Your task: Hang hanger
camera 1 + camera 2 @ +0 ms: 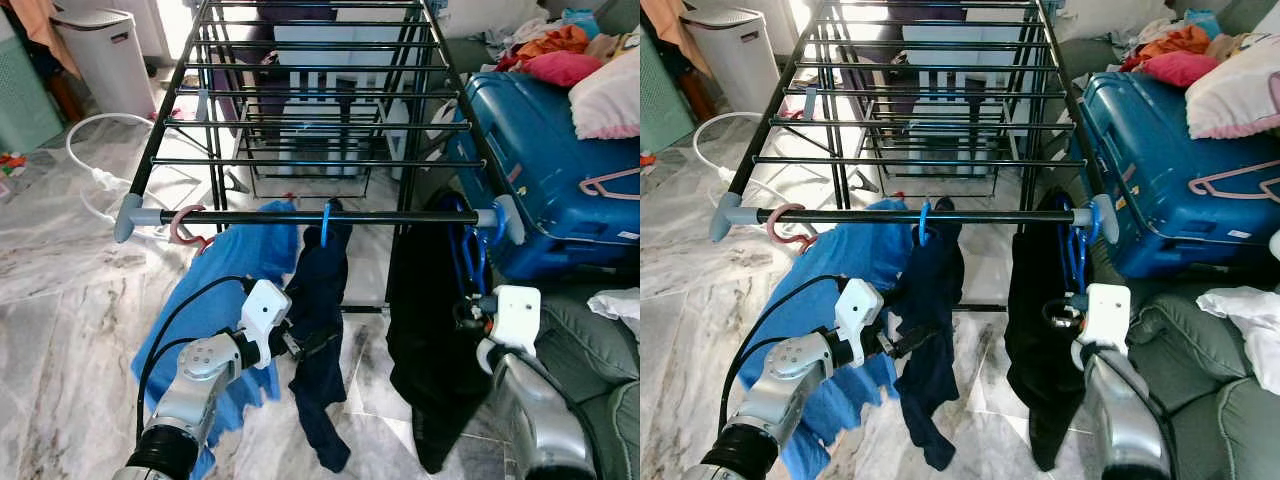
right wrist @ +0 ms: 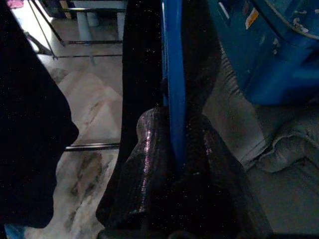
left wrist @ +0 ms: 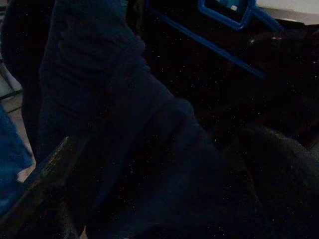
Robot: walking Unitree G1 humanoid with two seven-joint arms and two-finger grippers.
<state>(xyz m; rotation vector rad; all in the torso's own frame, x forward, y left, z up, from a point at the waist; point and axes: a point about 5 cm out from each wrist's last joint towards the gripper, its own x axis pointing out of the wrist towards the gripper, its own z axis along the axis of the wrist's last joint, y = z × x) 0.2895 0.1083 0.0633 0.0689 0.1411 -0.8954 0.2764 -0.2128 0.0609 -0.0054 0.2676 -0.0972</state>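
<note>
We see the blue hanger [image 2: 173,89] clamped between the closed fingers [image 2: 144,164] of the right gripper [image 1: 470,310], its hook at the right end of the drying rack's front rail [image 1: 320,216], beside a black garment [image 1: 430,340]. We judge the hanger light, stiff and somewhat slick, best held on its thin lower frame. The left gripper [image 1: 296,345] presses into the navy garment [image 1: 318,330]; we cannot tell its finger state.
</note>
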